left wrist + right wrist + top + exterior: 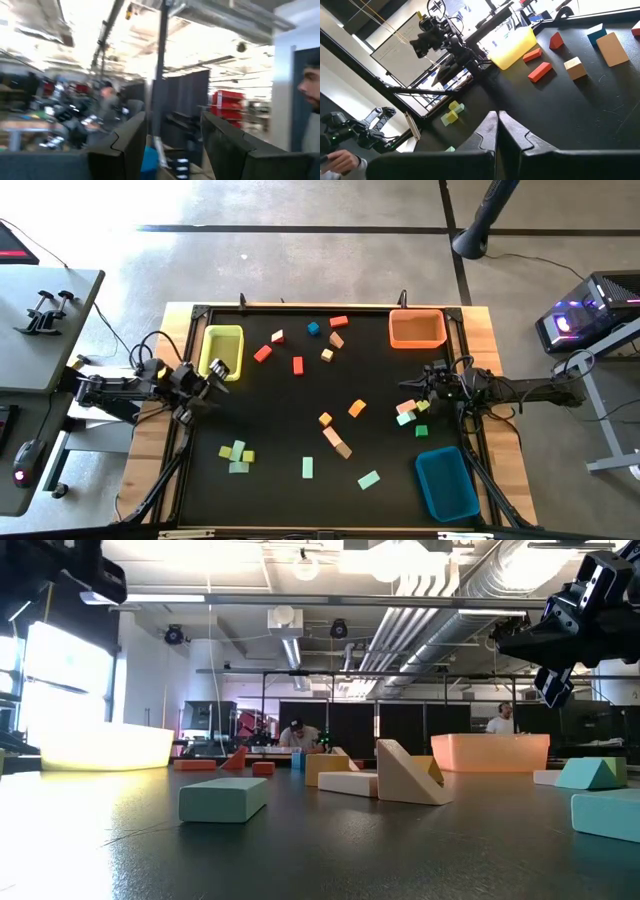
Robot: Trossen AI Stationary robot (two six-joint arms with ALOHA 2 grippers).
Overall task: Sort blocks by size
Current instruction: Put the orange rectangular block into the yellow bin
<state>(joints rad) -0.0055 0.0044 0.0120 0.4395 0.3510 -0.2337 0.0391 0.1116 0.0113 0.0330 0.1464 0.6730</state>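
Sorting barely begun: blocks (334,437) lay scattered across the mat. Left gripper (212,379) spread, empty, beside yellow bin (222,350); right gripper (428,384) pressed together near right-side blocks. Next: descend and pinch one.

Left gripper (213,380): raised at the table's left edge, fingers parted, empty. Right gripper (428,385): raised at the right side, fingers (487,131) closed, empty.
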